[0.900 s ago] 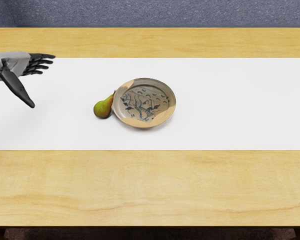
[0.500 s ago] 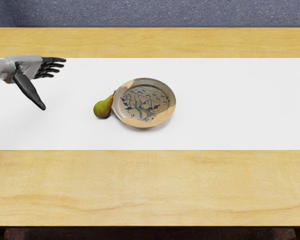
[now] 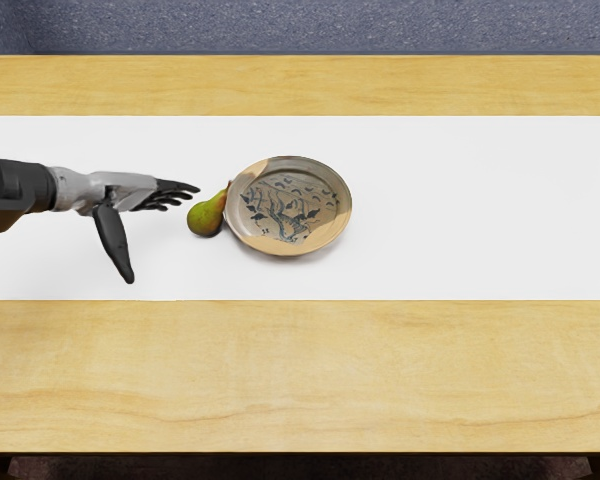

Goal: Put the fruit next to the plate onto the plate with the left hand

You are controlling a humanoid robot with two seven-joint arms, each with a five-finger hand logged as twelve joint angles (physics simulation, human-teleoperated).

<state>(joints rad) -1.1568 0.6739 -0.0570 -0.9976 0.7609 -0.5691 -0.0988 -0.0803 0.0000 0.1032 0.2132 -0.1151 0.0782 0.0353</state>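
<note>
Lying on the white runner [image 3: 460, 200] near the middle of the table [image 3: 300, 370], the plate [image 3: 288, 204] shows its whole painted face, while the pear [image 3: 207, 213] rests on the cloth outside it, against its left rim. Left of the pear, the left hand [image 3: 130, 193] hovers with fingers [image 3: 175, 189] stretched out flat toward the fruit and thumb hanging down, holding nothing, the fingertips just short of the pear. Bare runner spreads right of the plate, with wood along the near and far edges.
</note>
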